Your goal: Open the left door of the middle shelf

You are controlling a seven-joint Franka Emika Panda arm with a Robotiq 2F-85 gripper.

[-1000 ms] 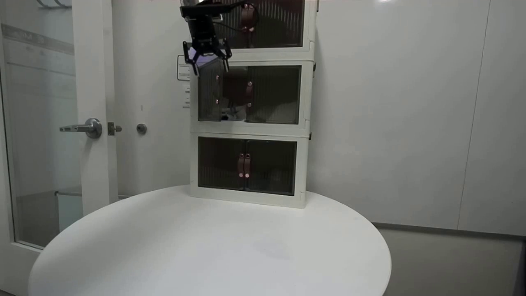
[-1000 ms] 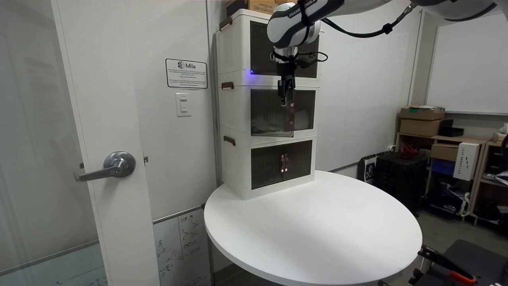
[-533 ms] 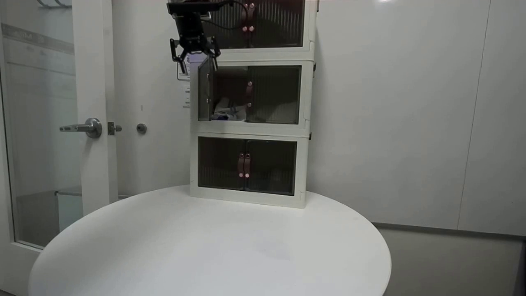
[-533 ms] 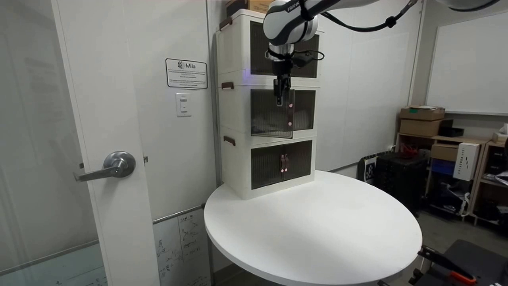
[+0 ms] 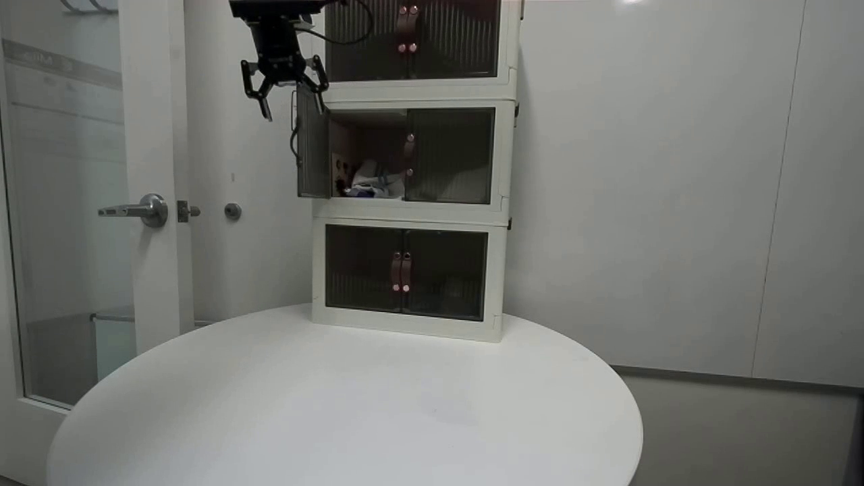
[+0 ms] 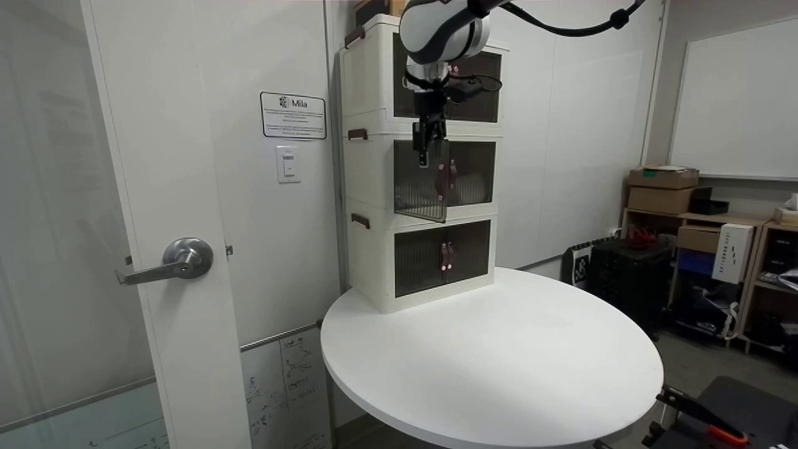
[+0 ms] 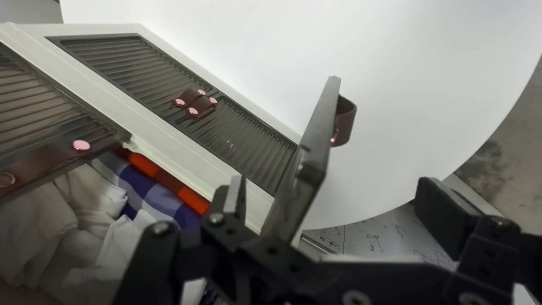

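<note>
The gripper (image 5: 294, 113) was located at the upper edge of the left door (image 5: 314, 152), which was angled outward from the middle shelf (image 5: 412, 211), the second tier of the white-framed cabinet (image 6: 371, 262). Three tiers were counted, each fitted with two dark smoked doors (image 5: 364, 270); five doors, including the right door (image 5: 451, 155) of the middle shelf, were seated in their frames. Three brown side grips (image 6: 357, 134) were counted in an exterior view. White crumpled material (image 7: 46, 224) and a checked piece (image 7: 159, 197) were exposed inside the middle shelf. The cabinet was supported on a round white table (image 5: 344, 405). Part of the top tier (image 6: 368, 87) was obscured by the arm (image 6: 430, 31) in an exterior view. The two fingers (image 7: 444, 212) were spread wide; in the wrist view the left door was placed between them, unclamped. Whether either finger was in contact with it could not be determined.
</note>
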